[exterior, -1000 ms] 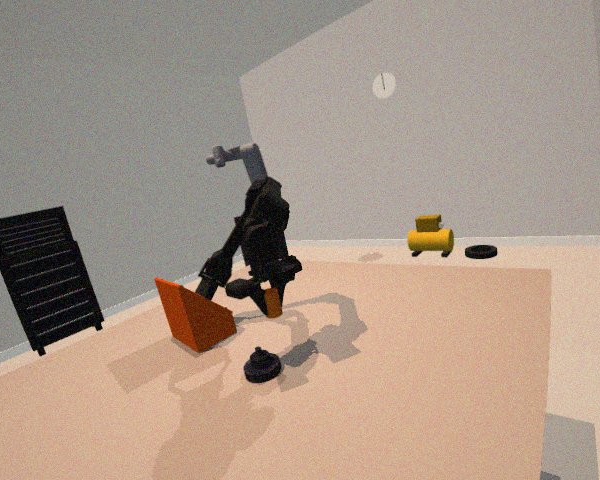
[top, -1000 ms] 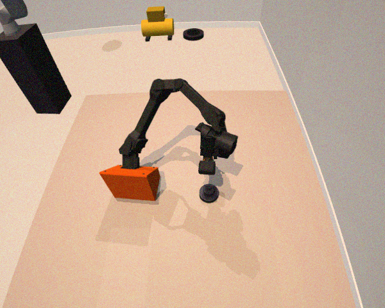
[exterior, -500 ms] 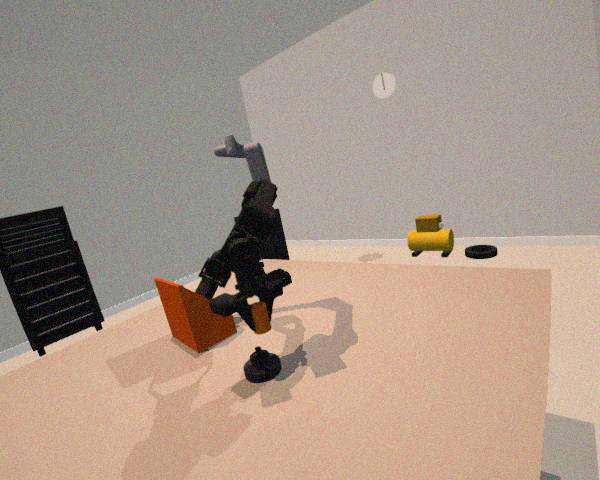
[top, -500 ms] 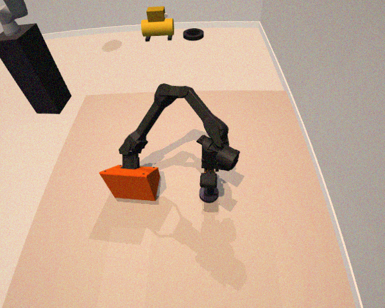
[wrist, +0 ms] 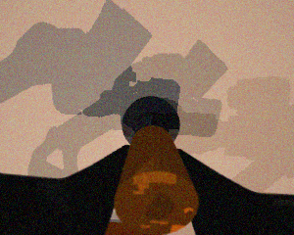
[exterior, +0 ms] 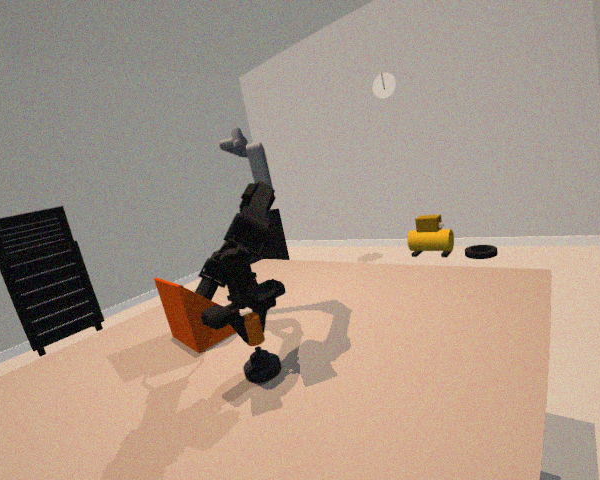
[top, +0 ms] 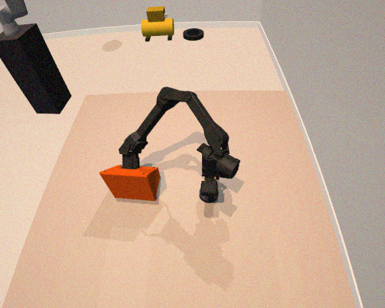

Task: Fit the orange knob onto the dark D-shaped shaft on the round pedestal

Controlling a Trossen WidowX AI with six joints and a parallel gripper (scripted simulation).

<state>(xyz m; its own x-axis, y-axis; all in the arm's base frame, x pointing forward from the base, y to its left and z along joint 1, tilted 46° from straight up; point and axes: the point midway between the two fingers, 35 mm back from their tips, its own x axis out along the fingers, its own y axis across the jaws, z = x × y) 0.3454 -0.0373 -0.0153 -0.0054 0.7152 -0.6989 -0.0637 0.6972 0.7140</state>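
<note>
The orange knob (exterior: 253,329) (wrist: 156,196) is held between the fingers of my gripper (top: 208,187) (exterior: 255,333), which is shut on it. In the top view the gripper hides the knob. The dark round pedestal (top: 208,199) (exterior: 262,370) (wrist: 150,107) stands on the floor mat under the gripper. Its short shaft (exterior: 258,351) points up, and the knob's lower end is just above it in the exterior view, with a narrow gap. In the wrist view the knob covers the pedestal's near part. The knob's hole and the shaft's flat side are hidden.
The orange base block (top: 131,185) (exterior: 179,315) carries the arm beside the pedestal. A black pillar (top: 31,69), a yellow compressor (top: 157,27) (exterior: 430,240) and a black tyre (top: 193,34) (exterior: 480,251) are farther off. A black slatted cabinet (exterior: 44,279) stands at the left.
</note>
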